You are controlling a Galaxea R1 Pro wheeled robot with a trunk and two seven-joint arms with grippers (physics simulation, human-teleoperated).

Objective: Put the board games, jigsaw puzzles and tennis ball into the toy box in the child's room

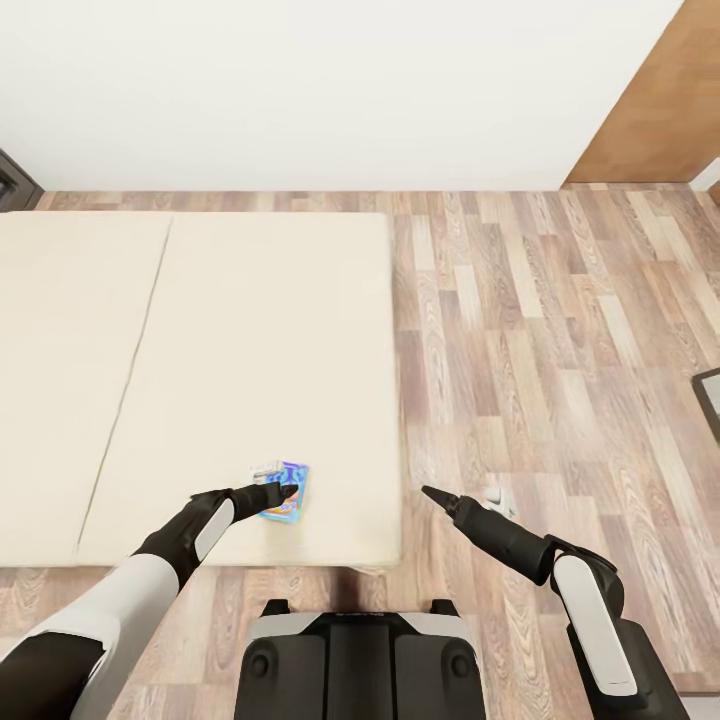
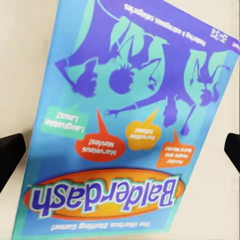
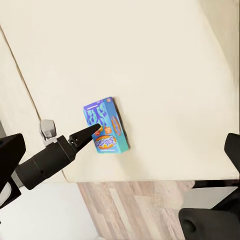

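While your left gripper [image 1: 285, 490] hangs directly over the blue-cyan board game [image 1: 286, 491], you are at the pick-up step for one of the bed's games. That box lies flat on the beige bed [image 1: 200, 380], near the mattress edge closest to the robot and toward its foot-side corner. From the left wrist view the cover [image 2: 125, 125] fills the frame and the two dark fingers [image 2: 10, 157] stand wide apart, one at each long side of the box, not touching it. Whether the tips have reached the level of the box sides cannot be told from these views.

Your right gripper [image 1: 432, 494] is held out over the wood floor just past the bed's edge, carrying nothing; in the head view it looks like a closed point, but its own camera shows the fingers [image 3: 10, 155] spread to the frame's sides, so I cannot tell its state.

My judgement: nothing has been collected here yet, and the toy box is out of sight, so most of the task lies ahead. Next, lower the left arm until the fingers straddle the box's sides, close across its narrow width, then lift straight up. A thin box on a soft mattress may tilt or slide as you close, so keep the fingers centred along its length.
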